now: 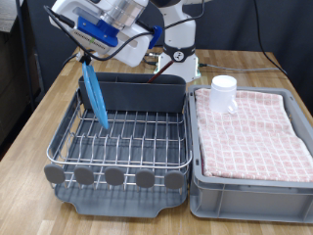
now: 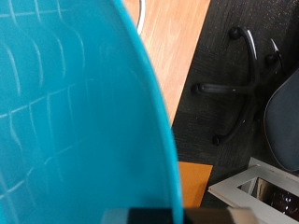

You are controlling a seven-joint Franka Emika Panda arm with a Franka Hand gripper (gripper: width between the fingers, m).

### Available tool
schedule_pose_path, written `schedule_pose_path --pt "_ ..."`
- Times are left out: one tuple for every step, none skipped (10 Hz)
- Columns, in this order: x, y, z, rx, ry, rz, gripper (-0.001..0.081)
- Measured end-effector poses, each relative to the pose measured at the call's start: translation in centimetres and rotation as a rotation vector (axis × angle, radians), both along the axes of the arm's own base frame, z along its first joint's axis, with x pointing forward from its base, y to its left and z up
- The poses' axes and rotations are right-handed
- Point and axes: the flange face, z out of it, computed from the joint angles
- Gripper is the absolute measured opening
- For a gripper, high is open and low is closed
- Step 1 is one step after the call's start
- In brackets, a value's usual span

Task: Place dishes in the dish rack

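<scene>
The gripper (image 1: pixel 90 54) is pinching the light-blue plate (image 1: pixel 96 93) by its upper edge, holding it edge-down above the dish rack (image 1: pixel 117 147) wire grid, while the white cup (image 1: pixel 224 93) is waiting on the pink checked cloth (image 1: pixel 254 132); a brown spoon handle is showing.

You're looking at a white-shelled arm (image 1: pixel 176 20) above the dish rack (image 1: pixel 122 147), smooth rounded casings with black bands where the segments meet. Up over the rack's back wall, your hand section shows a bright blue block (image 1: pixel 98 29) set into a pale grey-white housing (image 1: pixel 117 15), glossy and catching the light. Thin black cables loop out beside that blue part and trail toward the arm's base. Behind the rack's far corner you've got the white base column (image 1: pixel 179 44) with a dark joint ring. Markings and screws are too small to tell.
</scene>
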Motion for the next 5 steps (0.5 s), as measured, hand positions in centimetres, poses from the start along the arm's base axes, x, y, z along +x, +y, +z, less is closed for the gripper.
schedule_pose_path --pt "0.1 -0.2 -0.6 -0.008 0.002 -0.009 0.0017" --pt "0.1 -0.5 -1.2 -0.017 0.004 -0.016 0.0017" --pt "0.2 -0.6 -1.7 -0.022 0.005 -0.021 0.0017" --pt "0.3 -0.8 -2.2 -0.024 0.005 -0.024 0.0017" --pt "0.4 -1.0 -2.7 -0.025 0.004 -0.026 0.0017"
